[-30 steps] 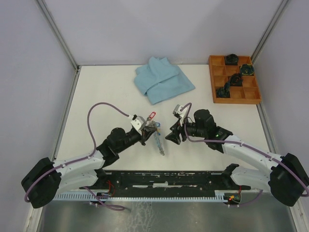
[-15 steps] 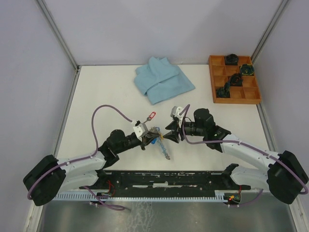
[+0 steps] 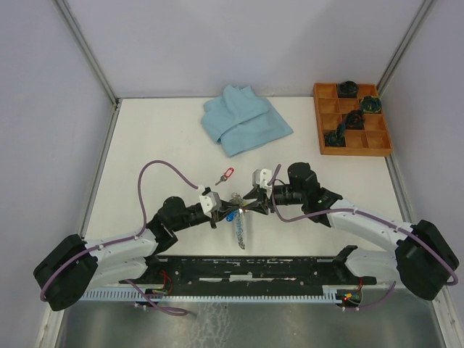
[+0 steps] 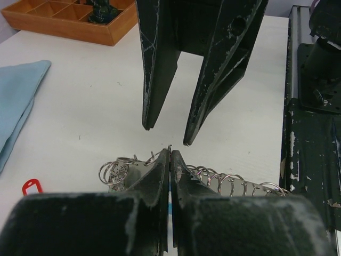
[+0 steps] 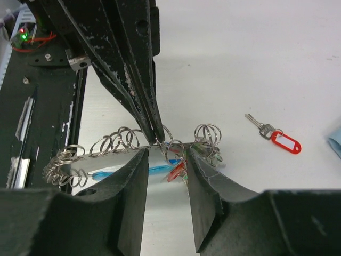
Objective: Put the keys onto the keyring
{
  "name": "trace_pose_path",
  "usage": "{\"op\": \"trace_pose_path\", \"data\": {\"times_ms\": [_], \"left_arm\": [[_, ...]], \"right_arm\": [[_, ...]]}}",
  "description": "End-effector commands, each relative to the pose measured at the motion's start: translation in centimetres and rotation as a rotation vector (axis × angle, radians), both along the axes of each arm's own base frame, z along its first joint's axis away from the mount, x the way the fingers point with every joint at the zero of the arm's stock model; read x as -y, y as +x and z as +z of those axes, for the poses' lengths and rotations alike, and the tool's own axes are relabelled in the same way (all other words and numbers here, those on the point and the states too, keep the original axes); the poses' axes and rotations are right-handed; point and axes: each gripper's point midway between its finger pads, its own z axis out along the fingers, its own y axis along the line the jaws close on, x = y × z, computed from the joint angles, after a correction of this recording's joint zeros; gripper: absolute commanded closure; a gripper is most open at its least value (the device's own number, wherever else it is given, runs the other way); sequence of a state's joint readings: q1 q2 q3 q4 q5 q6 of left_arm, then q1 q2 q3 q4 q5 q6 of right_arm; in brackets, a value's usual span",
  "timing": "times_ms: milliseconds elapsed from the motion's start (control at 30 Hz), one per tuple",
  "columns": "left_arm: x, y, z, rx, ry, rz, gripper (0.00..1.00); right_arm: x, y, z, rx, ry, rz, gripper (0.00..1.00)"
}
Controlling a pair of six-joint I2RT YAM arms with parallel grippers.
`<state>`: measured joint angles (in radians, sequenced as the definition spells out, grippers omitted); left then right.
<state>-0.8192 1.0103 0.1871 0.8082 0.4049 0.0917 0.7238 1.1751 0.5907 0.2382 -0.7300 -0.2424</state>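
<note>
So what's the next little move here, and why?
Probably the right gripper closes on the keyring: its jaws stand open either side of the coil, right beside where the left gripper is shut on it. The red-tagged key lies apart, untouched.

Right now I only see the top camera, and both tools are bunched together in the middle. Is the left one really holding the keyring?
Observer: Yes. The left wrist view shows the left tool shut on a wire of the keyring.
Operator: And the right one?
Observer: The right tool is open, with one finger on each side of the coil.
Operator: Any keys on it?
Observer: A red tag shows just under the coil. I cannot tell if it is threaded on.
</note>
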Motion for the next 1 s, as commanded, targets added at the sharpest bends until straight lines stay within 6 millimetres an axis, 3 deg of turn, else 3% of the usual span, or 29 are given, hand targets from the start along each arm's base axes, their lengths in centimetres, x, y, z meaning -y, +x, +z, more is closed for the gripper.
{"op": "trace_pose_path", "data": {"times_ms": [0, 233, 433, 667, 767, 967], "left_arm": [[0.4, -0.1, 3.1, 0.126, -0.060, -0.037, 0.97], [0.7, -0.1, 2.7, 0.109, -0.049, -0.046, 0.97], [0.8, 0.0, 2.4, 0.092, -0.041, -0.047, 0.97], [0.8, 0.0, 2.4, 0.075, -0.040, -0.047, 0.97], [0.5, 0.4, 2.0, 0.051, -0.022, -0.010, 0.97], [-0.5, 1.1, 1.1, 0.044, 0.000, 0.058, 0.79]], "right_arm": [[-0.8, -0.5, -0.2, 0.094, -0.022, 0.092, 0.60], [-1.5, -0.8, -1.4, 0.116, -0.082, 0.130, 0.69], [-1.6, -1.0, -1.2, 0.129, -0.075, 0.135, 0.75], [-1.5, -0.9, -1.0, 0.139, -0.074, 0.125, 0.97], [-1.1, -0.4, -0.7, 0.163, -0.086, 0.095, 0.99], [-0.8, -0.4, 0.0, 0.183, -0.084, 0.084, 0.99]]}}
